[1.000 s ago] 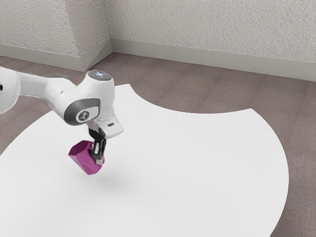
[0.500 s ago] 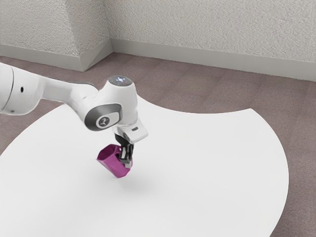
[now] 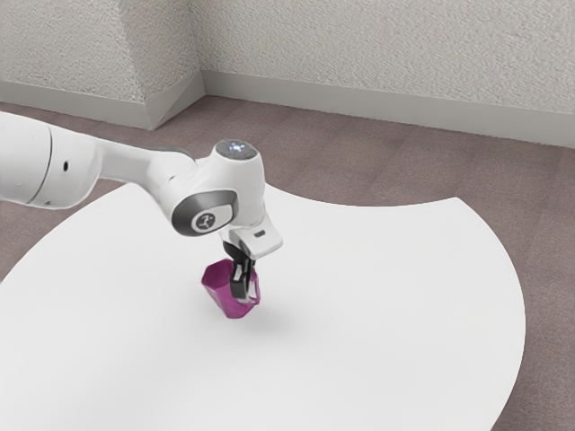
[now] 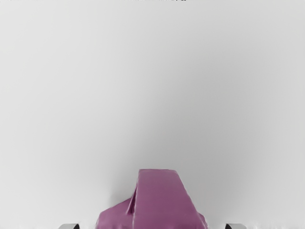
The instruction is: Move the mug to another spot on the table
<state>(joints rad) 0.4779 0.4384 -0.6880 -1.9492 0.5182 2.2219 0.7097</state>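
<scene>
Arm (image 3: 108, 171): white, coming in from the exterior view's left, wrist bent down over the table.
Gripper (image 3: 239, 291): black, pointing down, closed on the mug, fingers wide apart on either side of its body.
Mug (image 3: 217, 287): magenta, faceted, hanging from the fingers and tilted, with the open top leaning toward the exterior view's upper left.
Mug position: over the table's middle part, left of centre in the exterior view, well apart from every edge.
Height: base very close to the tabletop; cannot tell whether touching or just clear of it.
Shadow (image 3: 266, 321): faint grey patch on the tabletop, just beside the mug's base on the exterior view's right.
Table (image 3: 395, 296): white, broad, with curved edges and a concave cut along the far side.
Wrist view: mug (image 4: 159, 200) as a large magenta shape right under the hand, plain white table (image 4: 152, 86) beyond it.
Floor (image 3: 377, 148): brownish-grey carpet around the table.
Walls (image 3: 377, 40): light, rough-textured, meeting at a corner behind the arm, with a pale baseboard (image 3: 386, 106) along the bottom.
</scene>
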